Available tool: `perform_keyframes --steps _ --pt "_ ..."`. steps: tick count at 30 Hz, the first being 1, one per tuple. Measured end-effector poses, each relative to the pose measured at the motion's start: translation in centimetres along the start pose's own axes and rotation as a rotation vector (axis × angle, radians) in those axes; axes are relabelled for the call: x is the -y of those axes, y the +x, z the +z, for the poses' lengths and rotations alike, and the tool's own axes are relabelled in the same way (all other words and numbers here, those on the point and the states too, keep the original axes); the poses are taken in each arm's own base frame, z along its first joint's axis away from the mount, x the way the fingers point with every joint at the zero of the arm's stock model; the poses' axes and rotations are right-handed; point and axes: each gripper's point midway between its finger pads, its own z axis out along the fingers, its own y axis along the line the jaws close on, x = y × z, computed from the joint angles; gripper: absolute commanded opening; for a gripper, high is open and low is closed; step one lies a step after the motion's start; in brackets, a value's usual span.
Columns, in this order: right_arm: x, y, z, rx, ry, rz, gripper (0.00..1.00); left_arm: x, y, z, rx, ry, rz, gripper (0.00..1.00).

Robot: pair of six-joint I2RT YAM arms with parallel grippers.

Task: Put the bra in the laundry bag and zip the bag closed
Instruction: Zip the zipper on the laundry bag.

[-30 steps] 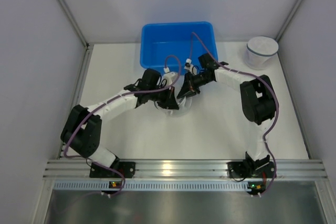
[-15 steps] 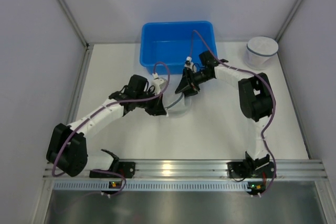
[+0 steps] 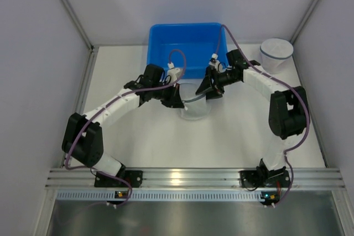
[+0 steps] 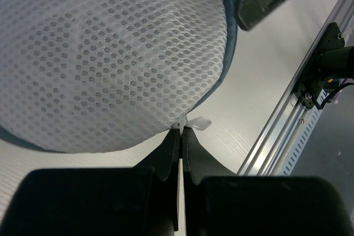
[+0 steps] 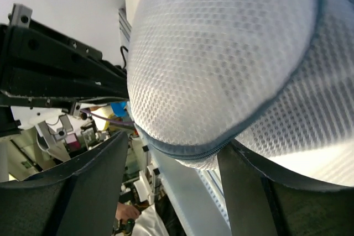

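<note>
The laundry bag (image 3: pixel 193 106) is a rounded white mesh pouch with a grey-blue zipper seam (image 5: pixel 182 150), and it sits between my two grippers at mid-table. My left gripper (image 4: pixel 181 130) is shut on a small white tab (image 4: pixel 198 123) at the bag's lower edge, with the mesh (image 4: pixel 110 53) bulging above it. My right gripper (image 5: pixel 171 172) stands open on the bag's far right side. The zippered edge lies between its spread fingers (image 5: pixel 94 183), apart from them. The bra is hidden from every view.
A blue bin (image 3: pixel 185 42) stands at the back, just behind both grippers. A white round container with a dark rim (image 3: pixel 275 53) sits at the back right. The aluminium rail (image 3: pixel 182 179) runs along the near edge.
My right gripper has opened and let go of the bag, shifting a little right. My left gripper, still shut on the tab, has carried the bag slightly back.
</note>
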Motion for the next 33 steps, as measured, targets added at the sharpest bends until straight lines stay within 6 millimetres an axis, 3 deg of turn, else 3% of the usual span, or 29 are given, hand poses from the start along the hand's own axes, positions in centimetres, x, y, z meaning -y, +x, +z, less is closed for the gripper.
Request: perform_keyframes --steps 3,11,18,21,25,28,33 --pt "0.0 0.9 -0.4 0.000 0.011 0.011 0.74 0.0 -0.3 0.4 -0.005 0.002 -0.006 0.00" --pt "1.5 0.6 -1.0 0.024 0.071 0.030 0.76 0.1 -0.2 0.6 -0.010 0.006 -0.003 0.00" --pt "6.6 0.1 -3.5 0.111 0.343 0.036 0.77 0.1 -0.2 0.5 -0.007 0.003 0.013 0.00" --pt "5.8 0.6 -4.3 0.128 0.335 0.041 0.78 0.1 -0.2 0.5 -0.006 -0.001 0.013 0.00" --pt "2.8 1.0 -4.3 0.141 0.206 0.061 0.85 0.1 -0.2 0.5 -0.007 -0.003 0.012 0.00" --pt "1.6 2.5 -3.3 0.115 0.092 0.134 0.87 0.2 -0.2 0.6 -0.007 -0.004 0.006 0.00" --pt "1.2 4.5 -1.0 0.032 0.022 0.270 0.89 0.6 0.0 0.8 -0.014 0.004 -0.001 0.00"
